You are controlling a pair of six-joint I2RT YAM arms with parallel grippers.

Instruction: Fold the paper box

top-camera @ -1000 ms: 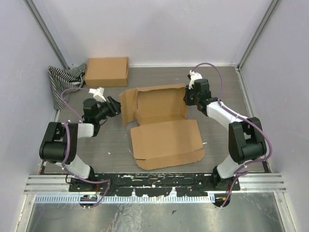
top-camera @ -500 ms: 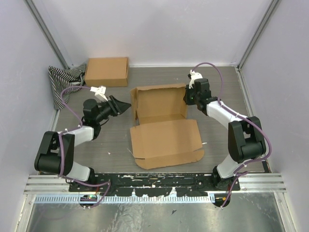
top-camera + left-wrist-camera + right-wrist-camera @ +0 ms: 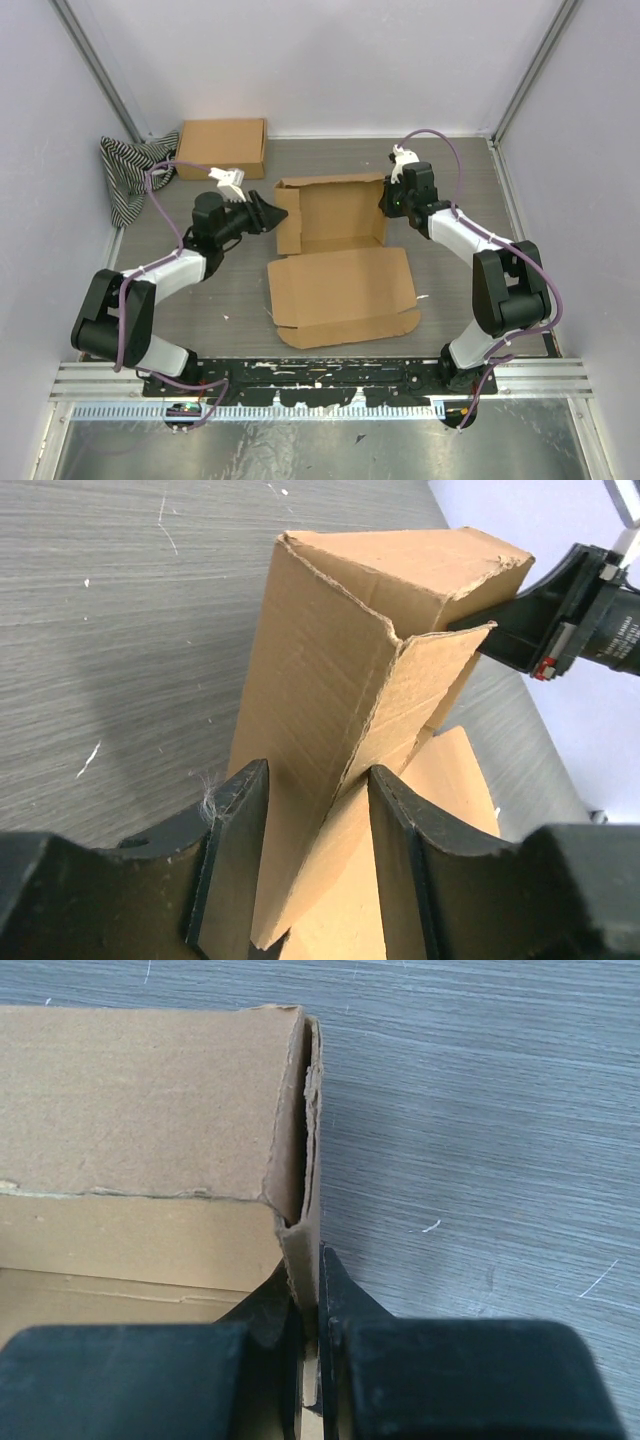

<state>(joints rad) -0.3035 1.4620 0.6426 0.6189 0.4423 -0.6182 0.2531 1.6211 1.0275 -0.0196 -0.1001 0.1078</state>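
Observation:
The paper box [image 3: 340, 285] lies mid-table, its lid panel flat toward me and its tray part behind with walls standing. My left gripper [image 3: 272, 213] is open at the tray's left wall. In the left wrist view [image 3: 315, 855] the upright left wall [image 3: 320, 710] and a folded inner flap stand between the two fingers [image 3: 235, 860], which do not clamp them. My right gripper [image 3: 388, 200] is shut on the tray's right wall. In the right wrist view [image 3: 318, 1295] the doubled cardboard wall [image 3: 305, 1210] is pinched between the fingers.
A second, ready-made brown box [image 3: 221, 148] sits at the back left. A black-and-white striped cloth [image 3: 130, 170] lies beside it against the left wall. Enclosure walls stand on the left, back and right.
My left arm has reached right to the box. The left side flap, splayed outward before, now stands upright between its fingers. The right arm has not moved.

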